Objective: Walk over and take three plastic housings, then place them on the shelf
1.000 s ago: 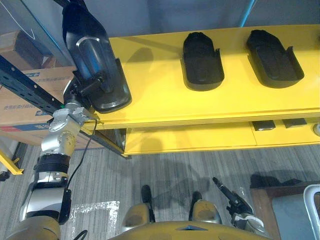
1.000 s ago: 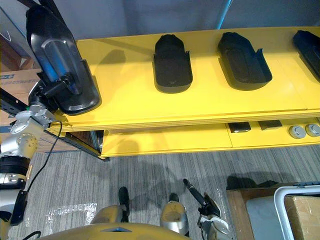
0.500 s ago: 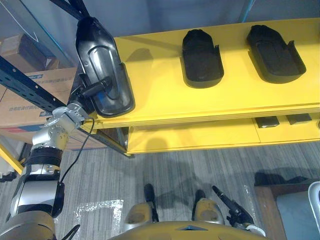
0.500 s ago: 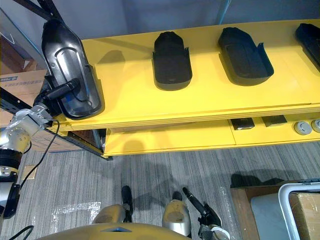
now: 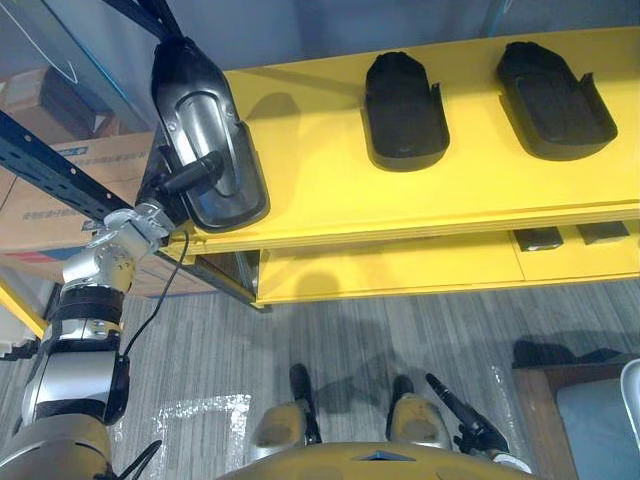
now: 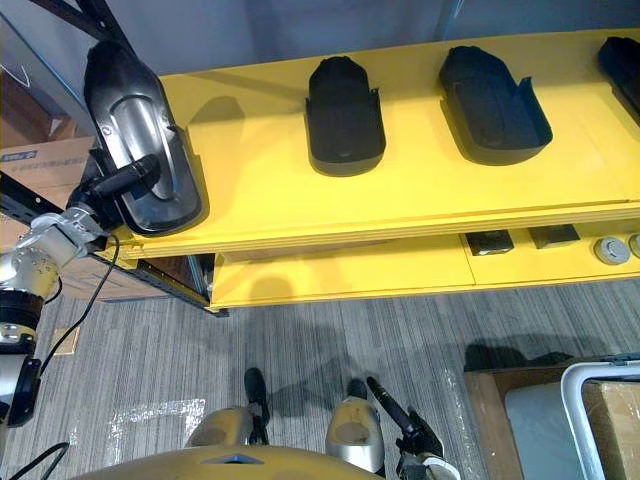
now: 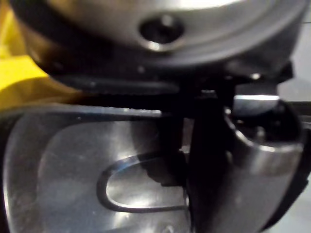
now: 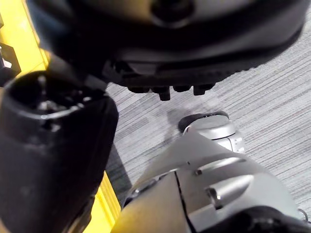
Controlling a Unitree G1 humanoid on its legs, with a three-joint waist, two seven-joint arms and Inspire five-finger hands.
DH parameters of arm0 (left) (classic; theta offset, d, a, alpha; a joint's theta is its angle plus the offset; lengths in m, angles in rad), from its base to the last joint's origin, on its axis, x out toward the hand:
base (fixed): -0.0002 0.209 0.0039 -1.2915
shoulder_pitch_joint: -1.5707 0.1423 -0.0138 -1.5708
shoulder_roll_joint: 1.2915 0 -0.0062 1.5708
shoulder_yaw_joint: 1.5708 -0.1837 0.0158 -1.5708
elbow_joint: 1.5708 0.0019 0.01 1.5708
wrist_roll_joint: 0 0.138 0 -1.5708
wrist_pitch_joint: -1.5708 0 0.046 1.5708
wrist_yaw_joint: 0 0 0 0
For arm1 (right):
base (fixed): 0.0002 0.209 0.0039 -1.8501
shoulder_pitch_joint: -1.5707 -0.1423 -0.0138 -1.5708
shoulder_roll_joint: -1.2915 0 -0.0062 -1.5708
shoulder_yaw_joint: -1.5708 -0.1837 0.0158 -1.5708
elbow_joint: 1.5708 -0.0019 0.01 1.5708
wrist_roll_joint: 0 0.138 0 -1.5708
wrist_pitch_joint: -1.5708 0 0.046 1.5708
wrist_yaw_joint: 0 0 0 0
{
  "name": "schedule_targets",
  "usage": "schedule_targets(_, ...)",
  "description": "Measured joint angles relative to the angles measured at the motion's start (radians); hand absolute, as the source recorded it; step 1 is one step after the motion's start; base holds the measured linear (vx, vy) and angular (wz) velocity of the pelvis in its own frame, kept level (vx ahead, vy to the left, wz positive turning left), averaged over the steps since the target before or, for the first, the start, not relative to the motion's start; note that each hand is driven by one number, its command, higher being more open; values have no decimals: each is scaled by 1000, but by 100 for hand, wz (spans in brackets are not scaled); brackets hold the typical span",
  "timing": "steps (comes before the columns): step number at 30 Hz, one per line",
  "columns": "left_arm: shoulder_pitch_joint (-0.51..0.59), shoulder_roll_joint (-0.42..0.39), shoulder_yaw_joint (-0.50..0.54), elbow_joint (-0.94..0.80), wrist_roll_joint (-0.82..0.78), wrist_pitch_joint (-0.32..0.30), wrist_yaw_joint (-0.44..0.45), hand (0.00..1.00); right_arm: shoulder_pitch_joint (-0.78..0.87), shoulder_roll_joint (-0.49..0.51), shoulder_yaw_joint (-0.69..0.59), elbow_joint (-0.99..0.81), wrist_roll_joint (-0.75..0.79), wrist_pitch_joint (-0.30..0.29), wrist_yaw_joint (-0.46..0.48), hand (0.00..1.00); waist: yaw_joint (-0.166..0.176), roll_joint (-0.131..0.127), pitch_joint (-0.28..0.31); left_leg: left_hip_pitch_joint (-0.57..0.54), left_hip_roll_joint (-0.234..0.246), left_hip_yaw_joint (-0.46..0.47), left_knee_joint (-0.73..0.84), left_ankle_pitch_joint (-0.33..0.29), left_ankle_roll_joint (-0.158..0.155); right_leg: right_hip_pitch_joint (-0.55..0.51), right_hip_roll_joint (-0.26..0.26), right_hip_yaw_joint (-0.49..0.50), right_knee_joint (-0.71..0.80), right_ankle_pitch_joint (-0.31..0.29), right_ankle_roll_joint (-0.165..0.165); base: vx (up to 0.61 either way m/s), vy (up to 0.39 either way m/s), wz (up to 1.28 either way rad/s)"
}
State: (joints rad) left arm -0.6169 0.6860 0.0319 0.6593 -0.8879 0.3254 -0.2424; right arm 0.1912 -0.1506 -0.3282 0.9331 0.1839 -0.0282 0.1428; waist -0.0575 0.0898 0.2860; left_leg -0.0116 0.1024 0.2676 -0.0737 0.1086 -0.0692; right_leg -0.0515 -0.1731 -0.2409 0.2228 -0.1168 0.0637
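A black plastic housing (image 5: 205, 135) with a shiny inside lies hollow side up at the left end of the yellow shelf (image 5: 320, 190). My left hand (image 5: 172, 183) grips its left long side, thumb (image 7: 252, 160) laid inside the hollow and fingers under the rim. Two more black housings (image 5: 403, 95) (image 5: 553, 85) rest farther right on the same shelf, and a further one (image 6: 625, 60) shows at the right edge. My right hand (image 5: 468, 425) hangs low by my side with straight fingers, holding nothing.
Cardboard boxes (image 5: 50, 205) and a dark blue rack beam (image 5: 50, 165) stand left of the shelf. A lower yellow shelf (image 5: 400, 270) carries small dark and round parts (image 6: 490, 242). A white-framed cart with a box (image 6: 600, 415) stands at the lower right on grey carpet.
The housing in my left hand has come down from a raised, tilted pose to lie flatter on the shelf's left end. My left hand keeps hold of it. The right hand stays low.
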Motion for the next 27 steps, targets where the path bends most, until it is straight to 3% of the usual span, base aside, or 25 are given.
schedule_targets(1,-5,0,0,0,7,0,1,0,-1,0,1,0,9,0,0,100,0,-2,1,-2,0,0,0,4,0,-3,0,0,4,0,-1,0,0,0)
schedule_targets(2,-8,0,1,0,20,0,2,100,-1,0,1,0,24,0,0,100,0,-5,3,-1,1,1,1,5,2,-3,0,1,6,0,-1,0,0,0)
schedule_targets(11,-54,1,2,-7,70,0,37,100,-3,0,5,-9,33,-2,-2,100,0,-30,20,-17,12,54,1,15,5,-37,2,25,28,-4,4,-32,6,0)
schedule_targets(17,-89,-5,-7,-45,73,0,107,100,-6,1,26,-10,78,-7,-3,100,-5,-51,36,-35,17,88,-2,15,5,-67,3,55,28,-2,8,-47,16,3)
schedule_targets(27,-128,-44,-4,-80,109,-50,247,100,-10,29,85,-35,118,-22,-7,100,-23,-83,58,-52,23,169,-1,15,5,-90,1,94,8,6,16,-14,15,-3)
